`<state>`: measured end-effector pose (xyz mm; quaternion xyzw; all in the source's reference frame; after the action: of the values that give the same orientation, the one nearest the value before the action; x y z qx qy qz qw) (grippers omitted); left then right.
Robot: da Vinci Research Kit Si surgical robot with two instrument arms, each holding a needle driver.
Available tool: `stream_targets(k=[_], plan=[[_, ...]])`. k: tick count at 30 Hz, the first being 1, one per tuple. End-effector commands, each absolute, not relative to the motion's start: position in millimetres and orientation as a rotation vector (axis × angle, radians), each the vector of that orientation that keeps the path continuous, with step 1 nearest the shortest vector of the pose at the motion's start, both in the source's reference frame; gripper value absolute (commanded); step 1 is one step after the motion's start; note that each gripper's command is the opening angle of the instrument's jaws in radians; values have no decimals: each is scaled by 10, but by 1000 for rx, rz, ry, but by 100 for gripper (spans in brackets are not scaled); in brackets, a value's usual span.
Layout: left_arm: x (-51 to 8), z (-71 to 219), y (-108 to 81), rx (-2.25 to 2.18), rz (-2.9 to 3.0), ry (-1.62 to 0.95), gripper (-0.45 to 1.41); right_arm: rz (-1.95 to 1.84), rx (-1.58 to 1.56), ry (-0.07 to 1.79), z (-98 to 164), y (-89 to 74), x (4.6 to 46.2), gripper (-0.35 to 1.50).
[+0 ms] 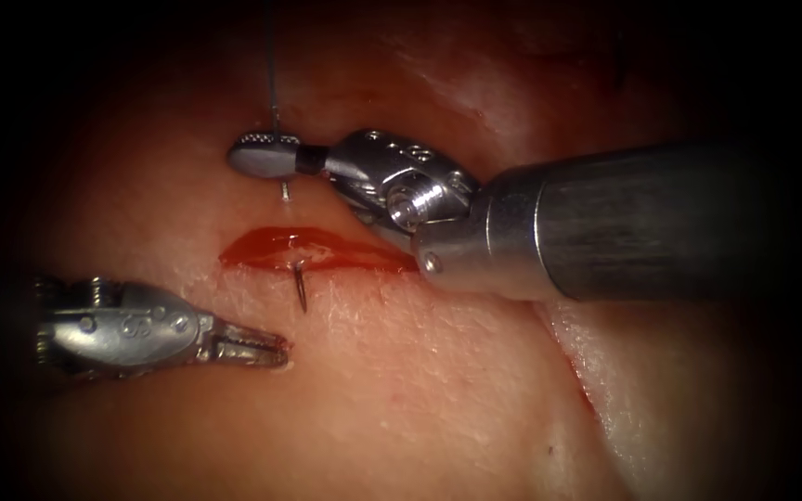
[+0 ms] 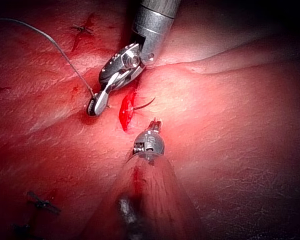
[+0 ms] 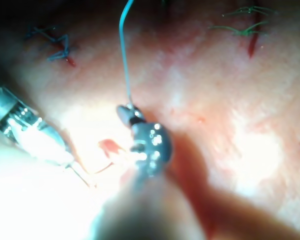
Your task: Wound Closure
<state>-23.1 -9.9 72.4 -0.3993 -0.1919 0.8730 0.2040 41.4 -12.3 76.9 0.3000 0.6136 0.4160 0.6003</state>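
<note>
two arms work over one broad slab of tissue [image 1: 438, 408], which lies flat under the endoscope so that the short cut [image 1: 313, 250] faces up, running left to right and glistening with red fluid [image 1: 271, 249]. from the endoscope's right comes the thick shaft of the right arm, bent at its wrist so that the right gripper [image 1: 266, 156] reaches across to the far side of the cut; its jaws are pressed together on the rear end of the needle, close to where the thread [image 1: 273, 74] joins, and the thread runs up and away from there, lying loose, not taut. holding the needle at its tail seems the reason for that bent wrist, since the curve then passes down under the tissue and across the cut. the left gripper [image 1: 251, 348] waits on the near side, low and to the left, its jaws a little apart and holding nothing, apparently placed near the exit point so it is within reach of the tip. the needle [image 1: 300, 288] itself is in the tissue: a short dark length of its point end stands out of the near lip of the cut, just beside the red fluid, and a small bit of its shank shows beneath the right gripper on the far side. older stitches [image 3: 57, 47] sit well apart.
</note>
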Motion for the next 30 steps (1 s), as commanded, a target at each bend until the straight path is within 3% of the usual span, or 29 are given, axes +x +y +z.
stream_targets(k=[1, 12, 14, 16, 17, 19, 20, 24, 30], plan=[[-235, 730, -103, -1115, 2435, -537, -27, 960, 699, 1420, 771, -129, 417, -35], [-234, 719, -98, -1115, 2430, -550, -27, 950, 707, 1414, 763, -142, 416, -35], [-235, 715, -97, -1117, 2437, -541, -27, 951, 707, 1414, 762, -141, 416, -10], [-236, 710, -96, -1123, 2450, -533, -22, 955, 704, 1411, 762, -140, 415, 47], [-238, 707, -95, -1128, 2457, -530, -13, 965, 685, 1416, 763, -139, 415, 86], [-241, 703, -93, -1143, 2455, -516, 2, 987, 626, 1420, 764, -136, 414, 123], [-243, 701, -92, -1156, 2456, -505, 10, 997, 615, 1416, 765, -134, 413, 131], [-251, 697, -89, -1194, 2475, -465, 32, 1001, 613, 1413, 767, -128, 403, 133], [-250, 698, -87, -1220, 2501, -422, 34, 984, 642, 1414, 767, -115, 383, 133]])
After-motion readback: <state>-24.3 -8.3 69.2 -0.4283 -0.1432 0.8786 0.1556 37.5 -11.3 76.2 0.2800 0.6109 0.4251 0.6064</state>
